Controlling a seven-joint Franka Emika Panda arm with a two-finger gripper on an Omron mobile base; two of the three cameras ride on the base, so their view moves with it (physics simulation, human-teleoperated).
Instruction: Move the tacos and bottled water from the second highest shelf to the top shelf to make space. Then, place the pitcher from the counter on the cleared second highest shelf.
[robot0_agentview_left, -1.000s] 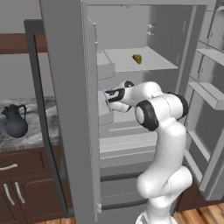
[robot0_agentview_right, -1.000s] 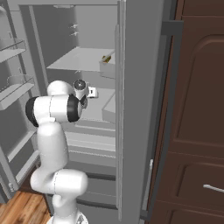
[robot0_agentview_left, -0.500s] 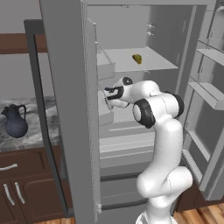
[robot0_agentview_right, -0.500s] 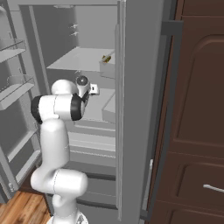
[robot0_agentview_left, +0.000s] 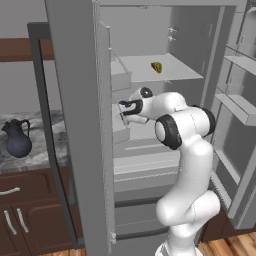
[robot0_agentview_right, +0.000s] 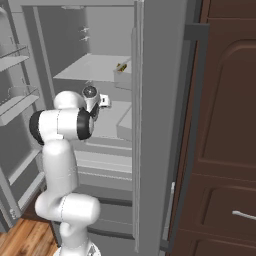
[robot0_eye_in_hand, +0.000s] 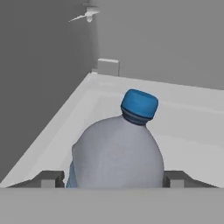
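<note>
**With taco up top, bottle grab is the step in hand**

While the fridge stands open, the top shelf (robot0_agentview_left: 175, 72) already carries the tacos (robot0_agentview_left: 157, 67), a small yellow folded shell near the middle of the board. The second highest shelf (robot0_eye_in_hand: 183, 118) is where the arm is working now; the gripper (robot0_agentview_left: 125, 107) is reached in at that level, close to the left wall.

Counter (robot0_agentview_left: 40, 155) to the left of the fridge has the pitcher (robot0_agentview_left: 18, 139) standing upright on it, dark blue-grey, bulbous, handle to its right in the left base view. Untouched, well apart from the arm. That's the last step, by my read.

Bottled water (robot0_eye_in_hand: 118, 153) fills the hand view: clear rounded body, blue cap on top, a sliver of blue label low on its left edge. It leans between the fingers at the second highest shelf, toward the corner by the left wall. The two fingertips (robot0_eye_in_hand: 48, 179) sit either side of the body, spread wide. Whether they're clamped on it yet, or the pads touch the plastic at all, I can't tell.

How to do it well, my judgement:
- The grip belongs on the body below the shoulder, not on the taper up by the cap, or it squeezes out.
- Bottle seems roughly centred between the tips; pressure should be even from both sides so it doesn't tip further.
- Lift straight up only a little, then pull out clear of the top board before raising.
- Set down beside the taco, not on it.
</note>
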